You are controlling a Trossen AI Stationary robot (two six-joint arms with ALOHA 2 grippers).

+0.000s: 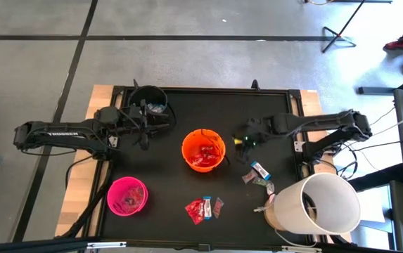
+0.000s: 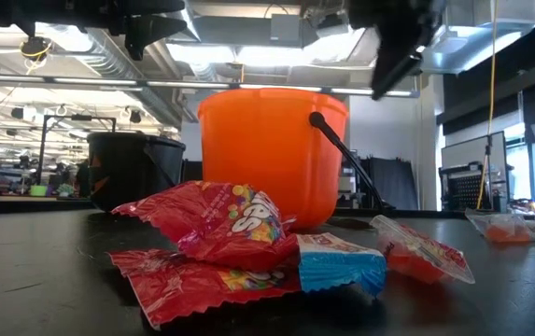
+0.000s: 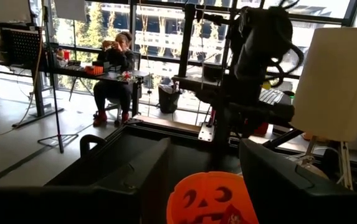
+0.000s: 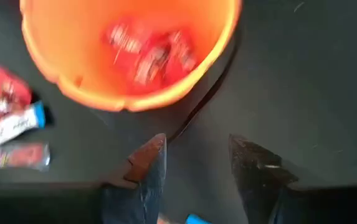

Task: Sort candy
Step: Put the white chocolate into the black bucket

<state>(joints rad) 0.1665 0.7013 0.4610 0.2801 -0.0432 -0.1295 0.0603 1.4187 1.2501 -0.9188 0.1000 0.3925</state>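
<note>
Beside the orange bucket (image 1: 203, 150), right gripper (image 1: 244, 141) hovers, fingers (image 4: 146, 167) apart.

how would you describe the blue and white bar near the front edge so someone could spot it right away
Start at the orange bucket mid-table and go toward the front edge to the small candy pile. The blue-and-white bar lies among red packets, the only blue wrapper in that pile.

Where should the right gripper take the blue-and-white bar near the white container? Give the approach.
Across its narrow middle, from straight above: the blue-and-white bar lies flat on the table, and the open right gripper is closest.
</note>
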